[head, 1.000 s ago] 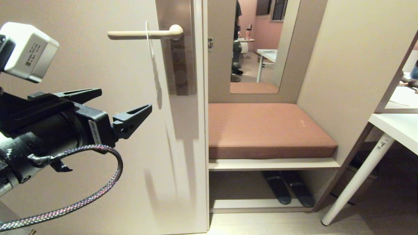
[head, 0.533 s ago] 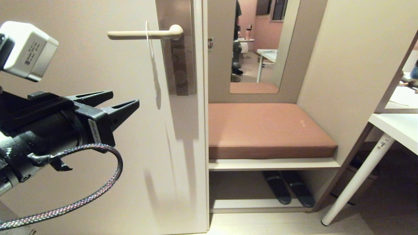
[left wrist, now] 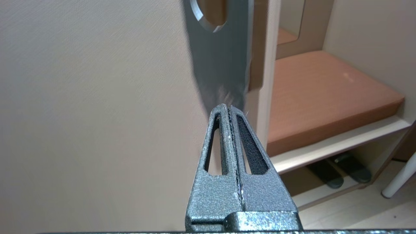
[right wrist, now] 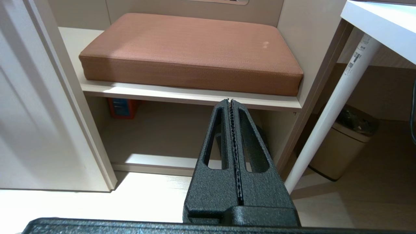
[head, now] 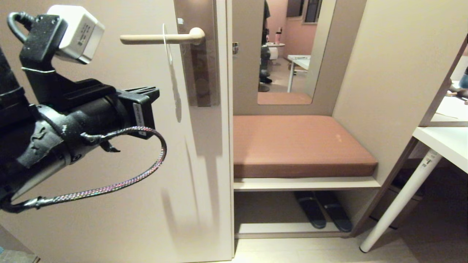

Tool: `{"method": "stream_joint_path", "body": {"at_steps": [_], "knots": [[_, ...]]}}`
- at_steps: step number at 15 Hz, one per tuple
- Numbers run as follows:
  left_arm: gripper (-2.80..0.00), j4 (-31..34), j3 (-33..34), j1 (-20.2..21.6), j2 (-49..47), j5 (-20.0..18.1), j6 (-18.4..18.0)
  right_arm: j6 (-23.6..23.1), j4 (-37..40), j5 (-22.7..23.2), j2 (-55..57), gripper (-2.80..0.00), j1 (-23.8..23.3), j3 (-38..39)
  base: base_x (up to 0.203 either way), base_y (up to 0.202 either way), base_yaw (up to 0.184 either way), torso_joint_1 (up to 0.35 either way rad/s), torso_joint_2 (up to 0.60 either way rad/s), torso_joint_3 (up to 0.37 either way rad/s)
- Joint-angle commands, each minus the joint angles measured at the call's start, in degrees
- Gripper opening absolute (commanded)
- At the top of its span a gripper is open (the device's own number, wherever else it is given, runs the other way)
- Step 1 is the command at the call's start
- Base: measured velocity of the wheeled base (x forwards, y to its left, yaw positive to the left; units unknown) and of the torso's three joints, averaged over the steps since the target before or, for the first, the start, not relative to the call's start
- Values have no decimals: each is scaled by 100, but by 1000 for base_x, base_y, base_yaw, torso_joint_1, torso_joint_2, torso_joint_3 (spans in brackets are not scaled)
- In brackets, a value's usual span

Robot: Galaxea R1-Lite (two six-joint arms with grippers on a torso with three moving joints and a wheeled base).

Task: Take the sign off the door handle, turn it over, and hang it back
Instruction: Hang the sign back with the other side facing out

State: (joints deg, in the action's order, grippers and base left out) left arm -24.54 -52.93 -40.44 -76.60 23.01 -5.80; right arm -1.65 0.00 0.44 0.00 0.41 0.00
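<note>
Beyond my left fingers (left wrist: pixel 230 109) hangs the sign (left wrist: pixel 221 61), edge-on, long axis vertical, hole looped over the door handle (head: pixel 161 37). Those fingers are pressed together just short of its lower part, pinching nothing that I can see. My right fingers (right wrist: pixel 230 101), also pressed together, sit parked low, well apart.

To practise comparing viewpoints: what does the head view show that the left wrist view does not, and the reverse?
Head view only: the door handle carrying the sign edge-on. Left wrist view only: the sign's broad, holed face, just beyond the shut left claw. Both: sign, claw, brown cushion.
</note>
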Motion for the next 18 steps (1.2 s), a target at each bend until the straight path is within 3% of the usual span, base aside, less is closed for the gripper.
{"method": "stream_joint_path", "body": {"at_steps": [1, 12, 18], "knots": [[-280, -55, -258, 9, -458, -4, -13, -2, 0, 0, 6, -280, 2, 0, 0, 0, 0, 0, 0, 0], [-280, -68, -1248, -7, -1341, -7, -19, -2, 0, 0, 2, -280, 2, 0, 0, 0, 0, 0, 0, 0], [-280, -68, -1273, 18, -1377, 2, -26, -2, 0, 5, 9, -280, 2, 0, 0, 0, 0, 0, 0, 0]]}}
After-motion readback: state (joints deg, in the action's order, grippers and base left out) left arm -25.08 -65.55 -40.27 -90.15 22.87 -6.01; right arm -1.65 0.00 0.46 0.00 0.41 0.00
